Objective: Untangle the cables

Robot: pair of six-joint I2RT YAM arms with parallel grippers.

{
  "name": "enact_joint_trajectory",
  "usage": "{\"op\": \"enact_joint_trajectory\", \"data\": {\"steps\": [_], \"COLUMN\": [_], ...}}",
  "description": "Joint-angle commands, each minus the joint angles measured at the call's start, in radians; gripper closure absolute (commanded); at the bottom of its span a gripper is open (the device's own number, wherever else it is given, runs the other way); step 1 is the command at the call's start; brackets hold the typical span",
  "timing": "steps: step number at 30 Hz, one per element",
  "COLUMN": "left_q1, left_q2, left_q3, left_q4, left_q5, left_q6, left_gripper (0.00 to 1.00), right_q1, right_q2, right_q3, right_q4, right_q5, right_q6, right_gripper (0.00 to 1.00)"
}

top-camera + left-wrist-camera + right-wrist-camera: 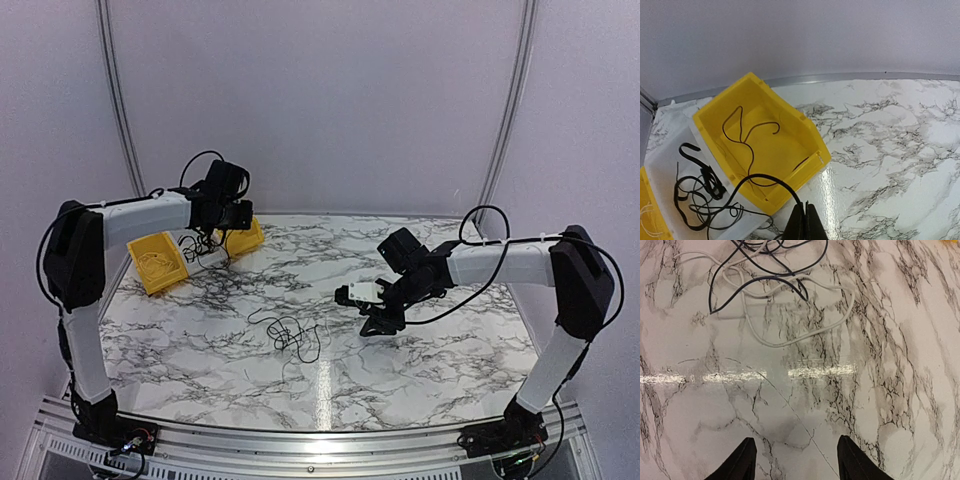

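A tangle of thin black cables [290, 335] lies on the marble table at the middle front. In the right wrist view it shows as black wires [765, 270] mixed with a white wire [790, 340]. My right gripper [375, 322] hovers just right of the tangle, open and empty [796, 439]. My left gripper [222, 235] is at the back left over the bins. It is shut [805, 212] on a black cable [760, 177] that arcs left towards a heap of black cables [700, 195]. A thin wire [747, 135] lies inside the yellow bin [810, 130].
A second yellow bin [160, 262] stands at the far left, and its corner shows in the left wrist view [650, 215]. A white tray [670, 165] sits between the bins and holds the cable heap. The table's back edge meets a grey wall [840, 78].
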Motion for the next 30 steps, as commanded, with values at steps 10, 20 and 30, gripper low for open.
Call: {"op": "enact_joint_trajectory", "data": {"steps": [10, 20, 30], "left_q1": [0.141, 0.203, 0.240], "left_q2": [-0.077, -0.077, -0.042], "left_q3": [0.091, 0.102, -0.135], "left_q4": [0.018, 0.041, 0.238], "left_q5": [0.047, 0.097, 0.145], "left_q6": [0.202, 0.189, 0.151], "left_gripper": [1.00, 1.00, 1.00], "right_q1": [0.012, 0.011, 0.012], "right_q2": [0.001, 0.011, 0.027], "right_q3": [0.040, 0.037, 0.039], "right_q4": [-0.009, -0.005, -0.007], "right_q5": [0.020, 0.036, 0.036], "right_q6": [-0.001, -0.003, -0.001], "right_gripper": [0.44, 0.44, 0.44]}}
